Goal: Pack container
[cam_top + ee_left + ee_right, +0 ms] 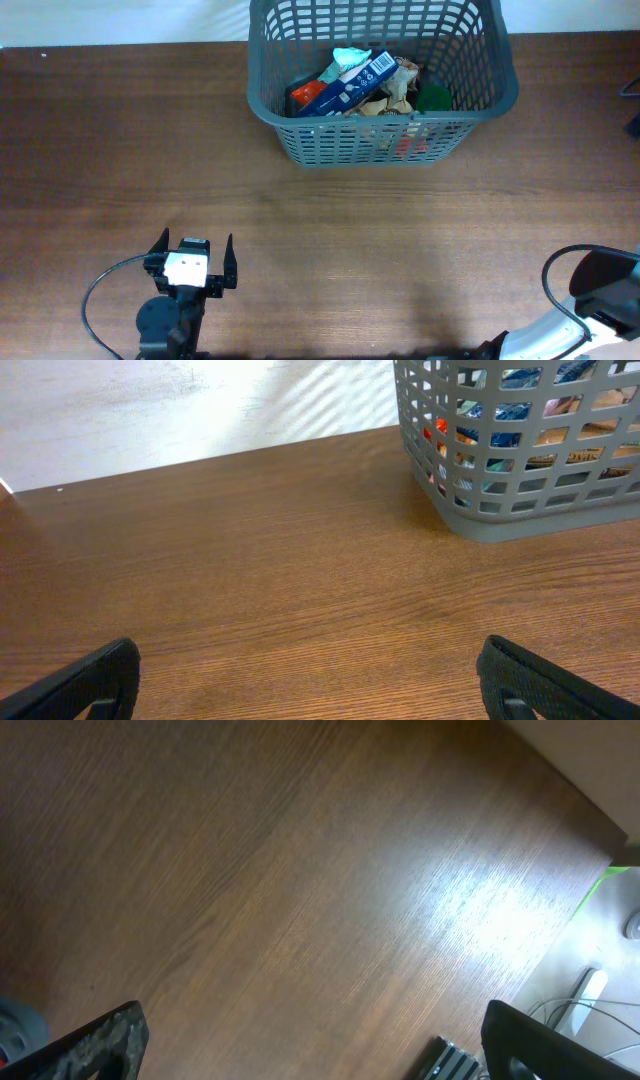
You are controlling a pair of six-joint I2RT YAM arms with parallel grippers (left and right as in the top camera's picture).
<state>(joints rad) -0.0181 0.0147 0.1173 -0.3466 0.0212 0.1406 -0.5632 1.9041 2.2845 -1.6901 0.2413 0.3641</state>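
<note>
The grey lattice container (300, 148) stands at the far middle of the table and holds several items: a blue box (350, 85), a light teal packet, something orange, a green object and crumpled brown wrappers. It also shows in the left wrist view (520, 520) at the top right. My left gripper (194, 256) is open and empty near the front left, far from the container; its fingers show over bare wood (310, 685). My right gripper (315, 1040) is open and empty over bare wood; in the overhead view only its arm (600, 295) shows at the front right corner.
The wooden table (400, 240) runs to a pale wall at the back. The right wrist view shows the table's edge (560, 935) with cables and a device on the floor beyond it.
</note>
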